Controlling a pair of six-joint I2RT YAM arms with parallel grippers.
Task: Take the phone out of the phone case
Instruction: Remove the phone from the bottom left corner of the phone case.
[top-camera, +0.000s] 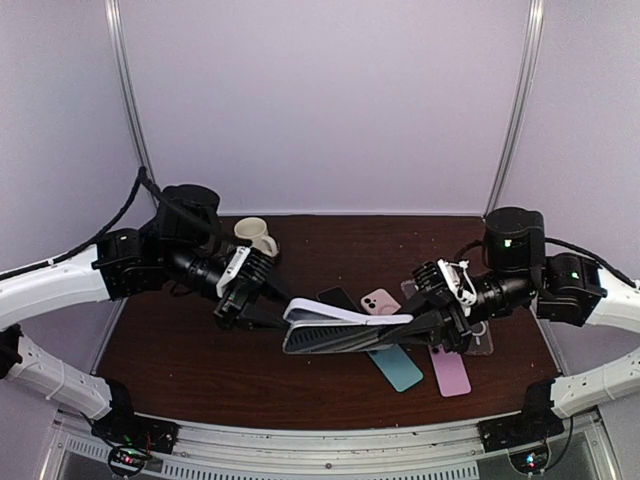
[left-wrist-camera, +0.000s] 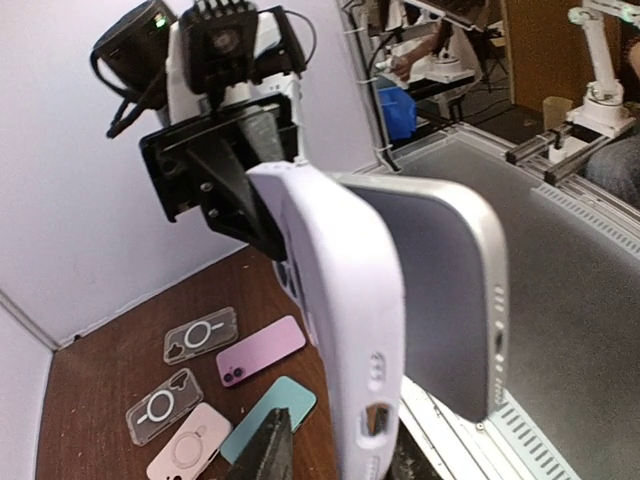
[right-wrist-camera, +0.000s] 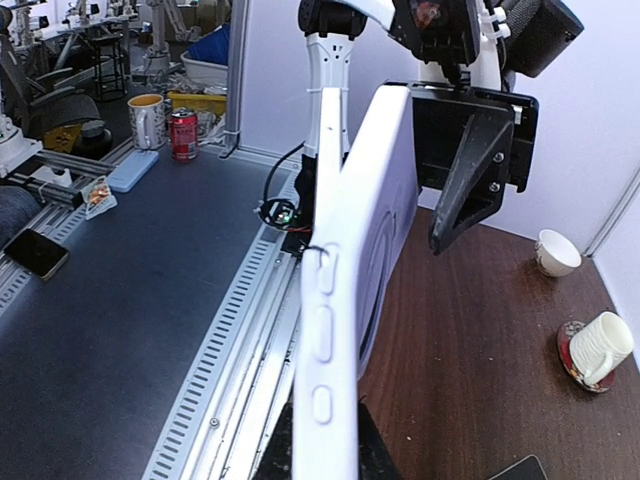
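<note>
Pale walls (top-camera: 320, 100) enclose a dark wooden counter (top-camera: 200, 370). I note spare handsets (top-camera: 397, 368) lying on it at 5 o'clock of the work and a mug (top-camera: 255, 237) at 11 o'clock. The white phone case (top-camera: 345, 317) is held above the counter, its long axis running 9 to 3 o'clock between the arms. The phone (top-camera: 330, 340) is parting from it at the 9 o'clock end. The right gripper (top-camera: 440, 328) is clamped tight on the 3 o'clock end of the case. The left gripper (top-camera: 245, 312) sits at the 9 o'clock end, and I cannot tell whether it grips. In my judgement it is the nearer one to the freed edge.
</note>
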